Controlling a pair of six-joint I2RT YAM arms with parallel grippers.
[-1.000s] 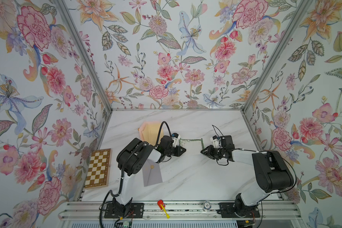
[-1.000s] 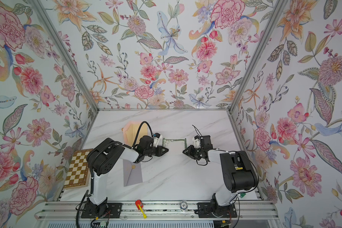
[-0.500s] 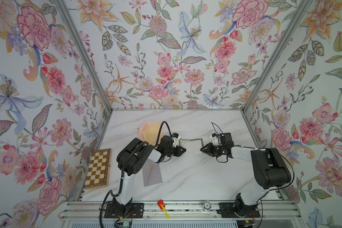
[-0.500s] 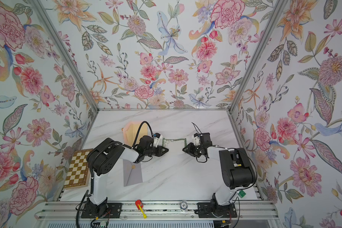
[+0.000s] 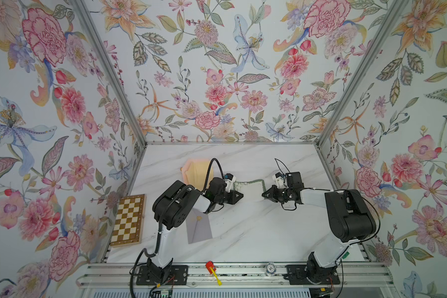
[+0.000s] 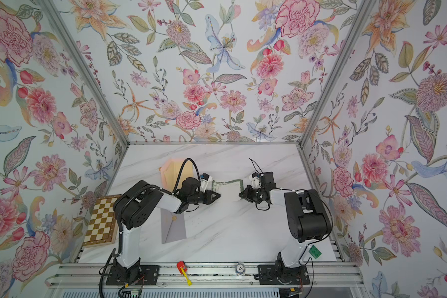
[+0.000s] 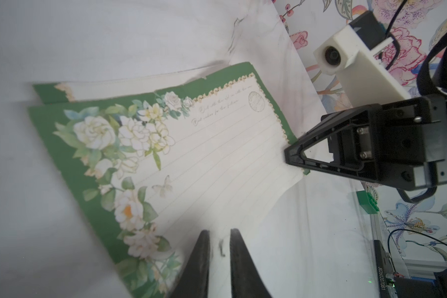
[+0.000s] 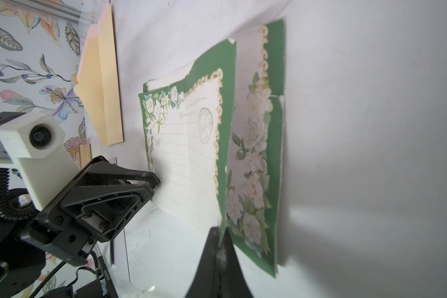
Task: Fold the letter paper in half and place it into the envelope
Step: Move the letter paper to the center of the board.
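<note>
Your right tool (image 8: 219, 232) is clenched on the letter paper (image 7: 217, 154) at its lifted edge; your left tool (image 7: 219, 231) sits at the opposite edge, grip impossible to tell

Letter paper (image 5: 251, 188) central, envelope (image 5: 199, 229) nearer left, chessboard (image 5: 127, 220) far left

The letter paper (image 7: 217, 165) is green-bordered with white flowers, the chessboard (image 5: 128, 220) brown-and-cream checked, the walls (image 5: 217, 77) pastel floral.
</note>
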